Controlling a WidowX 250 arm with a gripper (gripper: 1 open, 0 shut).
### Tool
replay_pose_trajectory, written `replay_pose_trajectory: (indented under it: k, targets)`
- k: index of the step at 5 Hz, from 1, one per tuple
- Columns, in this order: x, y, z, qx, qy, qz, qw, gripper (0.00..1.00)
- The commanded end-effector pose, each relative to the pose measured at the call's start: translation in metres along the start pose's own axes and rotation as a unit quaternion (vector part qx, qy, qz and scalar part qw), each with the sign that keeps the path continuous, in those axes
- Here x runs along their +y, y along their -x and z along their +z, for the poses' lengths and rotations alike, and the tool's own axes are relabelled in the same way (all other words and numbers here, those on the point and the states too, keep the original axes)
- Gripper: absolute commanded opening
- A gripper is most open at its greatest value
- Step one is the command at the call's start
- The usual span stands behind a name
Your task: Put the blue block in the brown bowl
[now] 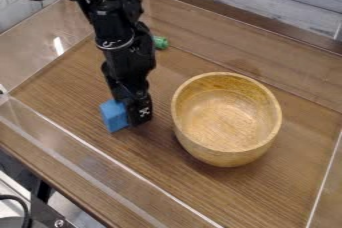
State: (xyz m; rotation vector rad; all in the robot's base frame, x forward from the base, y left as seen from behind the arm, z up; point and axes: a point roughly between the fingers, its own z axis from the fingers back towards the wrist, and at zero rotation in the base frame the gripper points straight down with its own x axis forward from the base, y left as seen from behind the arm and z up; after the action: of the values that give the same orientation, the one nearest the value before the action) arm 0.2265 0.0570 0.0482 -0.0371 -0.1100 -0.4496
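The blue block (114,119) lies on the wooden table left of the brown bowl (225,153). My black gripper (127,115) points straight down at the block, low over the table. Its jaws stand wide and open. One finger (140,110) with white marks shows on the block's right side, between block and bowl. The other finger is hidden behind the block. Whether the fingers touch the block I cannot tell. The bowl is upright and holds nothing.
A green-and-white marker (159,43) lies behind the arm, partly hidden by it. Clear plastic walls (80,162) ring the wooden table (74,77). A dark cable hangs at the lower left edge.
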Motion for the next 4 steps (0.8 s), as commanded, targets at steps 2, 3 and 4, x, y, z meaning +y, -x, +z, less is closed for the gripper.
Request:
replay_pose_trajectory:
  k: [2, 3, 4]
  targets:
    - [0.0088, -0.0049, 0.0004, -0.012, -0.007, -0.012, 0.9998, 1.0]
    - [0.0101, -0.0052, -0.0027, -0.011, -0.005, -0.019, 0.9997, 1.0]
    - [0.0111, -0.0055, -0.0057, -0.013, -0.005, -0.022, 0.9997, 1.0]
